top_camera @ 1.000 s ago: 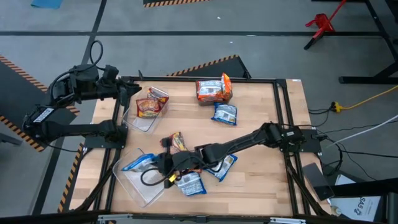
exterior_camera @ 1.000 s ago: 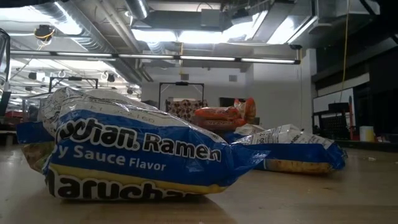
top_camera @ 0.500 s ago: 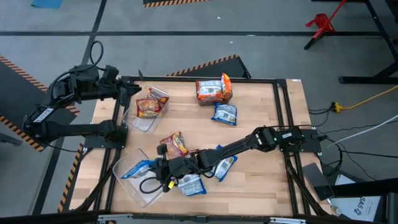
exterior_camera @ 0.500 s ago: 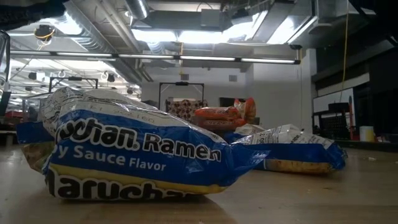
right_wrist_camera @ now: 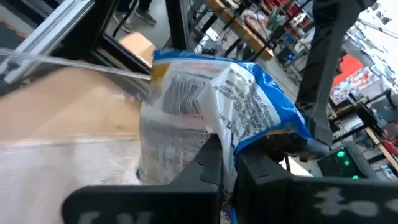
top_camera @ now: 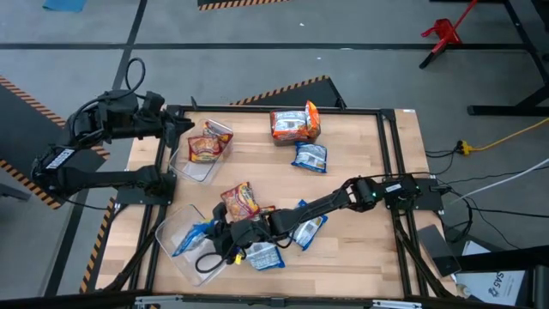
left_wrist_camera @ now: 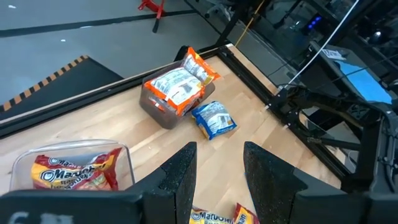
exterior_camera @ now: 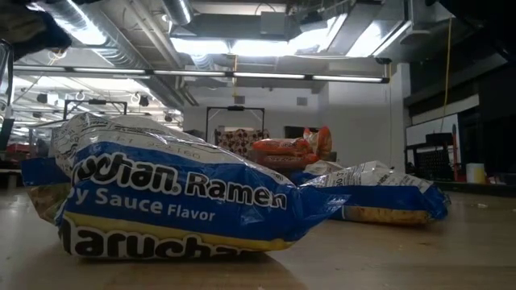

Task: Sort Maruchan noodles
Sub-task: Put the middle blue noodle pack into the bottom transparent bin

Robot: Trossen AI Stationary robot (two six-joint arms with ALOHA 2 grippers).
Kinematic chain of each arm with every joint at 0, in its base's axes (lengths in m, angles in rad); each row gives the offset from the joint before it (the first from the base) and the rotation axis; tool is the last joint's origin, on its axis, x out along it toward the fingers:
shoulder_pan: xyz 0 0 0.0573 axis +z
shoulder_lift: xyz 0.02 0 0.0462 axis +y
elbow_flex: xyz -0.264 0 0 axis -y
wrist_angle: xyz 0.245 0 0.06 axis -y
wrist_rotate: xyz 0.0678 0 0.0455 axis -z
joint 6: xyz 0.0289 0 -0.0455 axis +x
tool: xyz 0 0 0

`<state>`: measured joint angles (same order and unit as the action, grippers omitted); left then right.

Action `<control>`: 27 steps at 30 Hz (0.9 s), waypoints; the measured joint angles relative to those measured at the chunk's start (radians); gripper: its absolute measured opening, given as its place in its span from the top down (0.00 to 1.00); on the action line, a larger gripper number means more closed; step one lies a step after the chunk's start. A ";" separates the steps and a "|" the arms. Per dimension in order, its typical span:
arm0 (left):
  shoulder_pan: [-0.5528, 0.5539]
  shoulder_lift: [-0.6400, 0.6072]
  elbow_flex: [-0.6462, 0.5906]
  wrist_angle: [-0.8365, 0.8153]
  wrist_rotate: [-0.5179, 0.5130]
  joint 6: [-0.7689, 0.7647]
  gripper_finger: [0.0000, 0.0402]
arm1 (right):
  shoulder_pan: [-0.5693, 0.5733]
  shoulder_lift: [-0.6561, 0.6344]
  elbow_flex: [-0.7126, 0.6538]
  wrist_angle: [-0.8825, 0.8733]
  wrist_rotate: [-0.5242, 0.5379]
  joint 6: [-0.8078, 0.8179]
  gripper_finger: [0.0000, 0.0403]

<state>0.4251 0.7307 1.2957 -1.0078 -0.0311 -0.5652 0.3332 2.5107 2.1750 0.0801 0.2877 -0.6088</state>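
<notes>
Wooden tabletop, sorting under way: blue packet going into the near-left bin.

My right gripper (top_camera: 208,236) is clenched on a blue-and-white packet (right_wrist_camera: 217,106), holding it over the clear bin (top_camera: 184,257) at the tabletop's near-left corner; I judge the next move is to lower and let go inside its walls. My left gripper (left_wrist_camera: 217,165) waits, fingers parted and holding nothing, over the far-left bin (top_camera: 199,167) with its red-orange packet (top_camera: 204,148). Only the right wrist view shows the pinch itself; overhead shows the remaining packets.
</notes>
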 joint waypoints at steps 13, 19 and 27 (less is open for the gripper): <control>0.000 0.000 0.000 -0.022 0.019 0.000 0.68 | 0.021 -0.004 0.001 -0.030 -0.069 -0.051 0.56; -0.001 0.000 0.000 -0.115 0.098 0.022 0.68 | 0.072 -0.085 0.001 -0.053 0.243 -0.084 0.47; -0.057 0.002 0.000 -0.279 0.294 0.103 0.68 | 0.100 -0.310 0.001 -0.154 0.740 -0.315 0.46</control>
<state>0.3679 0.7323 1.2957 -1.2869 0.2633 -0.4618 0.4335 2.2002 2.1757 -0.0736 1.0272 -0.9235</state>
